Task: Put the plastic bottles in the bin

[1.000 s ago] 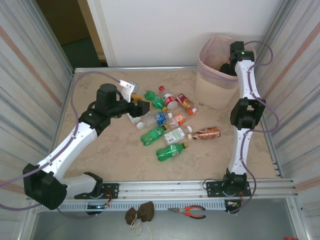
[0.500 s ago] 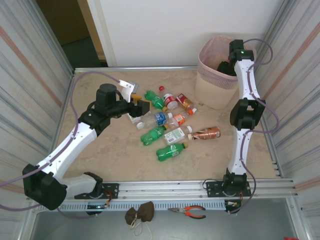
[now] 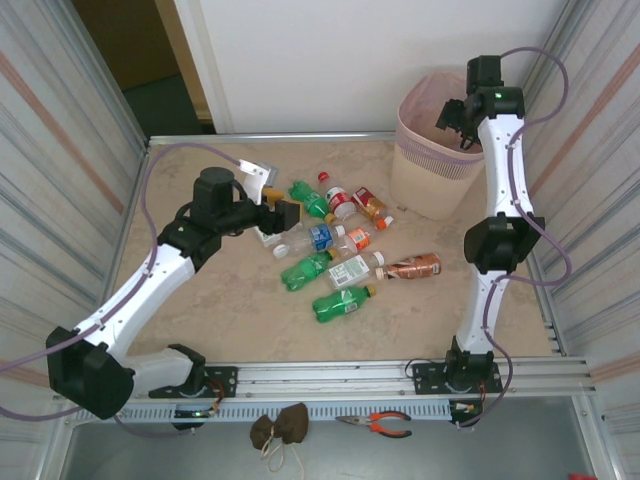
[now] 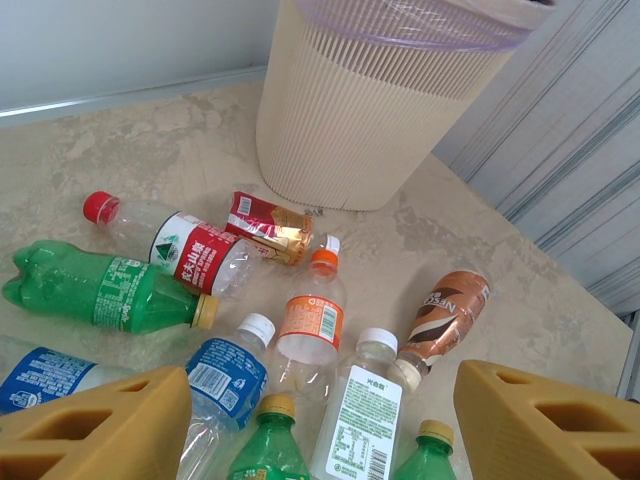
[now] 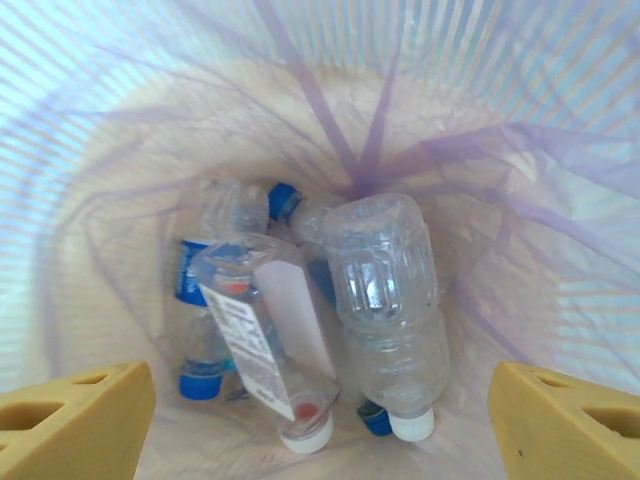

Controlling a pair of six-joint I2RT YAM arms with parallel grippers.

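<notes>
Several plastic bottles lie in a cluster mid-table: green ones [image 3: 342, 303], a brown one [image 3: 413, 266] and clear ones with a blue label [image 4: 222, 378], an orange label [image 4: 312, 322] and a white label [image 4: 362, 415]. My left gripper [image 3: 285, 213] hovers at the cluster's left edge, open, its yellow fingers [image 4: 100, 430] astride the bottles below with nothing held. The bin [image 3: 432, 160] stands at the back right. My right gripper [image 3: 450, 115] hangs over its mouth, open and empty. Several clear bottles [image 5: 385, 300] lie inside the bin on its purple liner [image 5: 110, 170].
Striped, pleated curtains close in both sides of the table. The bin [image 4: 360, 110] stands just behind the bottle cluster. Pliers [image 3: 385, 425] and a brown pouch [image 3: 280, 428] lie below the front rail. Bare marble-patterned tabletop [image 3: 220, 310] shows at the front left.
My right gripper has risen from inside the bin to about its rim. The left arm and the bottles on the table have not moved.
</notes>
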